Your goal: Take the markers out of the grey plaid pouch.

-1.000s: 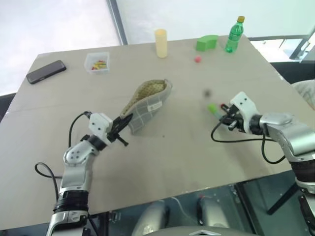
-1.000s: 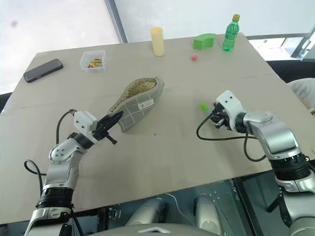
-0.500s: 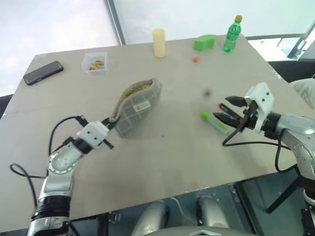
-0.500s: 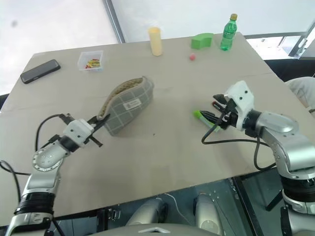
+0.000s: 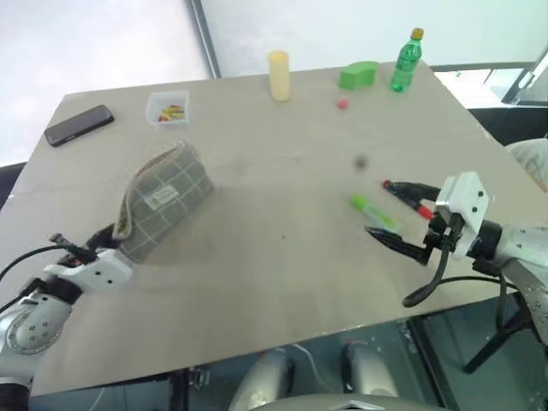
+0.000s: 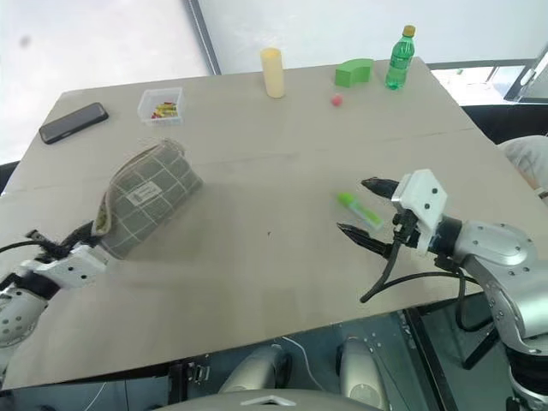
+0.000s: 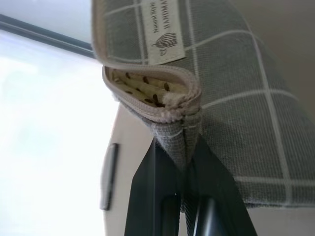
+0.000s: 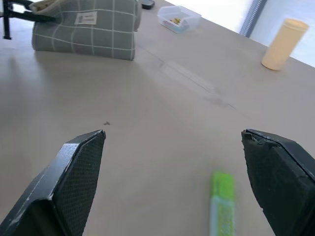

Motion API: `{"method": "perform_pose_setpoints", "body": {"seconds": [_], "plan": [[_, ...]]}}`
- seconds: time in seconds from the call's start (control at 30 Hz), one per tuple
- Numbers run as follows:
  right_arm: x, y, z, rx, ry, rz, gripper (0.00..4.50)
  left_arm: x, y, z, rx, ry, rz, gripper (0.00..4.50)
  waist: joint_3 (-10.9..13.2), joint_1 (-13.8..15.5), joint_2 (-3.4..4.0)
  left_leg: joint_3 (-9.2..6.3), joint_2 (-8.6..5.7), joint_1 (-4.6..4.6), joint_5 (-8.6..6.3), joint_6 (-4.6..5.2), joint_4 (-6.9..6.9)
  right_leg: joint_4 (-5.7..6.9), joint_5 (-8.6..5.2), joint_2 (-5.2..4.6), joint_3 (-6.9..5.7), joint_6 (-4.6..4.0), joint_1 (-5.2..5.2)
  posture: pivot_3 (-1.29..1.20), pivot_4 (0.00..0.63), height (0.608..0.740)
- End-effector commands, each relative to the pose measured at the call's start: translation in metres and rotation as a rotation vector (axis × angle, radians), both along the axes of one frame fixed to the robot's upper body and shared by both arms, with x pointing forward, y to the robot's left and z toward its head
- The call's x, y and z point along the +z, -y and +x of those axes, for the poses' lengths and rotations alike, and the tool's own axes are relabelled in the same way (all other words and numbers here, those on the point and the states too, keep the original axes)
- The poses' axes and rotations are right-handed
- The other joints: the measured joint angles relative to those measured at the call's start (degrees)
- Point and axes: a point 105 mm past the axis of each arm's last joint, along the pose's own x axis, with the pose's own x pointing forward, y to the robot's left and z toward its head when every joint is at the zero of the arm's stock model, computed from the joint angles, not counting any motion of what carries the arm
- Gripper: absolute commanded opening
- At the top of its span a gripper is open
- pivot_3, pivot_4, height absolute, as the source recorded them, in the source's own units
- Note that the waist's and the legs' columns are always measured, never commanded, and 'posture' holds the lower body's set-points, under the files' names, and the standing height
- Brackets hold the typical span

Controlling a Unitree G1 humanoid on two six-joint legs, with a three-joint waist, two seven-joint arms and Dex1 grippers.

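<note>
Your left gripper (image 7: 184,196), jaws clamped on a corner of the grey plaid pouch (image 5: 163,197), had swung the pouch well out toward the counter's (image 5: 282,282) left side, away from the middle where it hung a second before. Your right gripper (image 5: 402,216) had spread its jaws wide and drawn back, leaving the green marker (image 5: 372,211) and the red-ended marker (image 5: 409,199) lying on the counter just beside it. Both markers looked to be out, so the task seemed essentially done.

We see silver-grey arm shells, each with a white block at the wrist, slim black gripper fingers (image 8: 74,172) with cross-hatched pads, and black cables looping from both wrists.
</note>
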Motion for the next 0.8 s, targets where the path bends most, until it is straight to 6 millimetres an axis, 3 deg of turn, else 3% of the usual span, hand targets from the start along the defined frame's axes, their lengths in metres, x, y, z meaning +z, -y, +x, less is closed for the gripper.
{"method": "perform_pose_setpoints", "body": {"seconds": [0.03,0.1,0.2,0.23,0.3,0.33,0.43,0.5,0.6,0.7,0.8], "plan": [[0.014,-0.003,0.003,0.009,0.071,0.015,4.49,0.023,-0.005,-0.001,0.0,0.095,0.058,0.0,0.01,0.01,0.0,0.0,0.0,0.0,0.0,0.0,0.0,0.0,0.0,0.0,0.0,0.0,0.0,0.0,0.15,0.74],[0.014,-0.005,0.006,0.017,0.077,0.016,4.49,0.011,0.001,-0.001,-0.027,0.041,0.049,0.0,0.01,0.01,0.0,0.01,-0.01,0.0,0.0,0.0,0.0,0.0,0.0,-0.02,0.0,0.0,0.0,0.0,0.15,0.74],[0.01,-0.007,0.008,0.032,0.08,0.011,4.49,-0.029,0.016,-0.006,-0.06,-0.13,-0.081,0.0,0.04,-0.07,0.07,0.01,-0.02,0.0,0.0,0.0,-0.03,-0.01,0.0,-0.04,0.0,0.0,0.0,0.0,0.15,0.74],[0.009,-0.007,0.008,0.034,0.08,0.011,4.5,-0.036,0.017,-0.007,-0.053,-0.159,-0.133,0.7,0.07,-0.14,0.11,0.04,-0.01,0.0,-0.01,0.02,-0.05,-0.01,0.0,-0.06,0.02,0.0,-0.01,0.0,0.15,0.74],[0.007,-0.007,0.006,0.042,0.08,0.01,4.5,-0.043,0.019,-0.009,-0.051,-0.188,-0.193,1.43,0.05,-0.2,0.07,0.03,-0.01,-0.01,-0.02,0.04,-0.05,0.0,0.0,-0.07,0.02,0.0,-0.02,0.0,0.15,0.74],[0.007,-0.007,0.006,0.045,0.079,0.009,4.5,-0.045,0.02,-0.01,-0.054,-0.196,-0.212,2.0,0.05,-0.2,0.07,0.02,0.0,-0.01,-0.02,0.04,-0.04,0.0,0.0,-0.06,0.0,0.0,-0.02,0.0,0.15,0.74],[0.006,-0.006,0.002,0.046,0.071,0.01,4.5,-0.039,0.026,-0.016,-0.078,-0.185,-0.403,3.38,0.05,-0.15,0.08,0.01,0.0,0.0,-0.02,0.04,-0.03,0.02,0.0,-0.07,0.0,0.0,-0.01,0.0,0.15,0.74],[0.004,-0.005,0.001,0.041,0.063,0.01,4.5,-0.033,0.039,-0.024,-0.139,-0.227,-0.636,3.38,0.05,-0.38,0.08,0.05,0.0,0.0,-0.03,0.05,-0.01,0.01,0.0,-0.31,0.04,0.0,0.0,0.0,0.15,0.74],[0.001,0.0,0.001,0.025,0.047,0.01,4.5,-0.027,0.076,-0.046,-0.308,-0.402,-0.924,3.38,0.05,-0.49,0.04,0.08,0.02,-0.05,-0.12,0.2,0.09,-0.01,0.0,-0.32,0.06,-0.01,-0.01,0.0,0.15,0.74],[-0.002,0.012,0.002,-0.016,0.032,-0.004,4.5,-0.018,0.101,-0.063,-0.399,-0.525,-1.035,3.38,0.08,-0.19,0.09,0.1,0.01,-0.05,-0.13,0.22,0.12,-0.02,0.0,-0.34,0.07,-0.01,0.02,0.0,0.15,0.74],[-0.01,0.032,0.001,-0.08,-0.006,-0.041,4.5,-0.017,0.112,-0.07,-0.394,-0.608,-1.09,3.38,0.12,0.46,0.14,0.09,-0.02,-0.02,-0.13,0.23,0.15,-0.02,0.0,-0.11,0.01,-0.01,0.08,0.0,0.15,0.74]]}}
